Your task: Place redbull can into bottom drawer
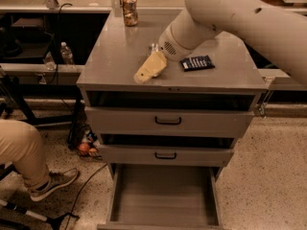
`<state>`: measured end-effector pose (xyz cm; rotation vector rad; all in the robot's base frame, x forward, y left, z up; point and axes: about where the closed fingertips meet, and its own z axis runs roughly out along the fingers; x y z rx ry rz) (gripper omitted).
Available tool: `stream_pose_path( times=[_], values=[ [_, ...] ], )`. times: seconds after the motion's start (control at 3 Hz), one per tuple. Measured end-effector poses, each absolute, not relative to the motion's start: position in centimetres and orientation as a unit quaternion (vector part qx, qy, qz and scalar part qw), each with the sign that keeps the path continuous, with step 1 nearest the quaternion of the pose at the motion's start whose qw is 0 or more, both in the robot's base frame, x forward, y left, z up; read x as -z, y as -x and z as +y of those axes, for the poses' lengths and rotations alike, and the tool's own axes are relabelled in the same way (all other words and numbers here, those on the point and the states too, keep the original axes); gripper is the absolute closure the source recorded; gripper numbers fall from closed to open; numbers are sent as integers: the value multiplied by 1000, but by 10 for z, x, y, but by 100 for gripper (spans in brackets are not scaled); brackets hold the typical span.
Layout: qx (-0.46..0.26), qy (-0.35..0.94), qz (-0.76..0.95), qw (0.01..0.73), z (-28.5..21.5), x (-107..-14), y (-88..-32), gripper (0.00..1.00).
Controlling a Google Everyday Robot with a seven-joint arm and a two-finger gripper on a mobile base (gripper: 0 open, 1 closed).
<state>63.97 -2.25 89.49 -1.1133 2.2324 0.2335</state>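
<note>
The redbull can (153, 47) lies on the grey cabinet top (110, 56); only its silver far end shows, the rest is hidden behind my gripper. My gripper (150, 67) is tan and hangs low over the can's near part, close to the cabinet top's front edge. The bottom drawer (163, 195) is pulled out at floor level, with a plain grey floor and nothing in it. The two upper drawers with black handles (168, 121) are pushed in.
A shorter reddish-gold can (129, 9) stands at the back of the cabinet top. A black packet (197, 63) lies right of the gripper. A seated person's leg and shoe (50, 182) are at the left, near cables on the floor.
</note>
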Motion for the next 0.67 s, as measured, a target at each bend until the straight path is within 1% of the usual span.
stream_pose_path(
  times=[0.33, 0.67],
  values=[
    [-65, 387, 862, 320, -7, -878, -679, 0],
    [-54, 352, 879, 317, -1, -864, -704, 0]
  ],
)
